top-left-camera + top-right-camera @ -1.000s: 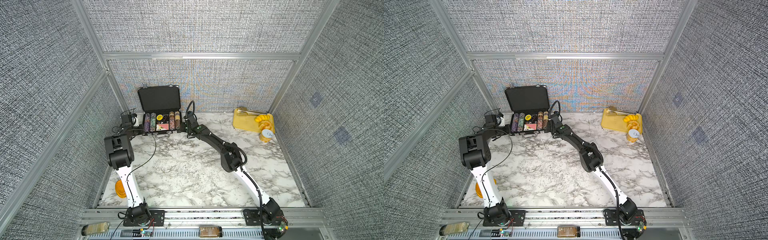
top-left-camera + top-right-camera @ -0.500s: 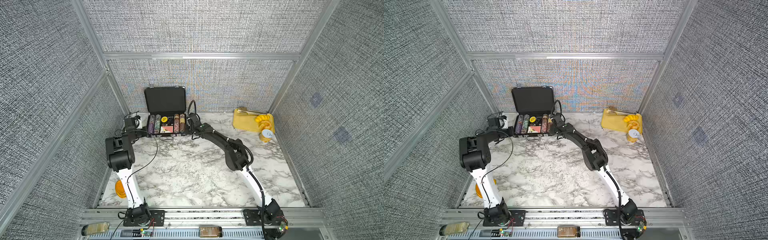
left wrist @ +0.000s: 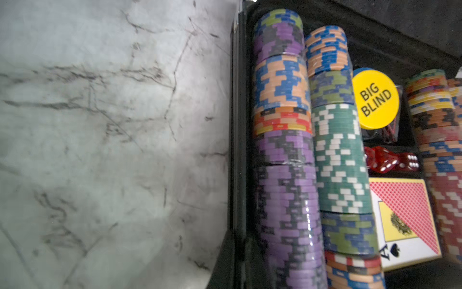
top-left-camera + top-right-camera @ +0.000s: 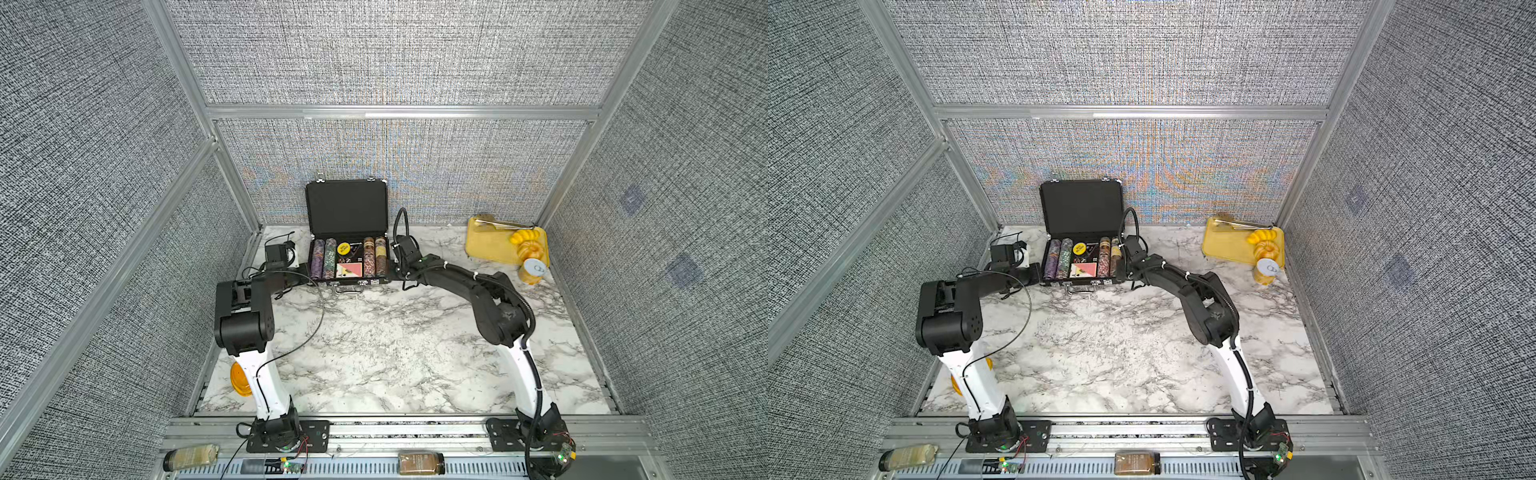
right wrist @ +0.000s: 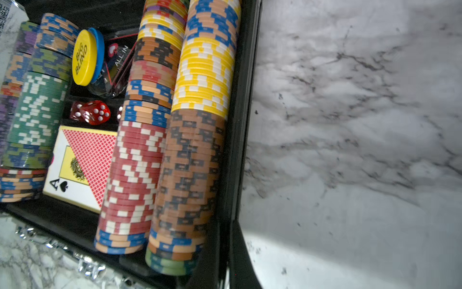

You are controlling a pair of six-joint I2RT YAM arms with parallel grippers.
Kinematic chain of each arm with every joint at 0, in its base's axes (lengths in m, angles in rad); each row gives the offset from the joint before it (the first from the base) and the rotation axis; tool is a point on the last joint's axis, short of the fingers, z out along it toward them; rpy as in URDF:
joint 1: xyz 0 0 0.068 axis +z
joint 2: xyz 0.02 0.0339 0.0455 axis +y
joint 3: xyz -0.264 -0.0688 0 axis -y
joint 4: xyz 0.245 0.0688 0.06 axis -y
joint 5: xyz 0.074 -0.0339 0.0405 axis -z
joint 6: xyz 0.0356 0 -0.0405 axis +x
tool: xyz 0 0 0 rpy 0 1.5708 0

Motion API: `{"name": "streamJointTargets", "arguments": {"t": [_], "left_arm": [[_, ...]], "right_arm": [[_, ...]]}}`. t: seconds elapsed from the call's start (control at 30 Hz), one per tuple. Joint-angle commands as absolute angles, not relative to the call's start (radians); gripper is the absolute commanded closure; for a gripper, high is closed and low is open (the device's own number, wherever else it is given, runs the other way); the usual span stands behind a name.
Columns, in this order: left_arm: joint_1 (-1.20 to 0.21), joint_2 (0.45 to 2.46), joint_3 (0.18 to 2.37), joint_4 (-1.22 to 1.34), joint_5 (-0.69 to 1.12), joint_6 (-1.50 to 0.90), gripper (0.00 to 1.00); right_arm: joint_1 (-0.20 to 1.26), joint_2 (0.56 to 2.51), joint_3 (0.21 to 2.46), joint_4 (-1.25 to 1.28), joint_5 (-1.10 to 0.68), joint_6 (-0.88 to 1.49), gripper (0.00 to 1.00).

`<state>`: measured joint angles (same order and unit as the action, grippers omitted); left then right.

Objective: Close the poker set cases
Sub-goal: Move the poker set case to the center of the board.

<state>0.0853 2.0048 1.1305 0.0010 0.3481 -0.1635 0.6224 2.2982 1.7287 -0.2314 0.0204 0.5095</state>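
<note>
A: Opening on the poker set case [image 4: 348,281]. Sits at the far side of the marble table [image 4: 374,345], just in front of the back wall [image 4: 457,166] and well apart from the yellow tray [image 4: 494,245].

B: Wide open, too. Stands with its lid [image 4: 347,208] upright, lining facing forward. Shows off chip rows [image 3: 285,175] and a card deck [image 3: 410,220] in the base.

A: And the arms?

B: Flanking it. Left gripper [image 4: 303,277] clenched, tucked against the left side wall. Right gripper [image 4: 395,270] clenched as well, against the right side wall. Hard to tell whether pinching the rim or merely pressed beside it.

A: So, reading the step: both grippers moving the case rightward and forward, with the closing itself not yet begun.

B: Agreed, as a judgement. Next calls for freeing one gripper, raising it to the lid's top edge, then tipping it forward and down over the chips. Meanwhile, holding the base against sliding with the other.

A: Looks tight behind that lid, though.

B: Probably worth drawing the case further forward first. Then pressing flat and seeing to the latches [image 4: 332,283] beside the handle [image 4: 349,289].
</note>
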Motion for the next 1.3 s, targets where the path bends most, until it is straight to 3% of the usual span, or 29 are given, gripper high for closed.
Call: {"name": "streamJointTargets", "arguments": {"t": [0.0,0.4,0.83,1.27], "left_arm": [[0.034,2.017,1.036,-0.561,0.485,-0.236,1.0],[-0.115,1.865,0.819,-0.542,0.466,-0.386,1.0],[-0.282,1.668,0.597,-0.514,0.473,-0.596,1.0],[-0.444,1.481,0.428,-0.529,0.458,-0.792,1.0]], "right_arm": [[0.626,2.272,1.598,-0.532,-0.096,0.448,1.0],[0.606,2.059,1.206,-0.451,-0.154,0.442,1.0],[0.61,1.854,0.936,-0.454,-0.182,0.466,1.0],[0.717,1.643,0.647,-0.486,-0.231,0.594,1.0]]}}
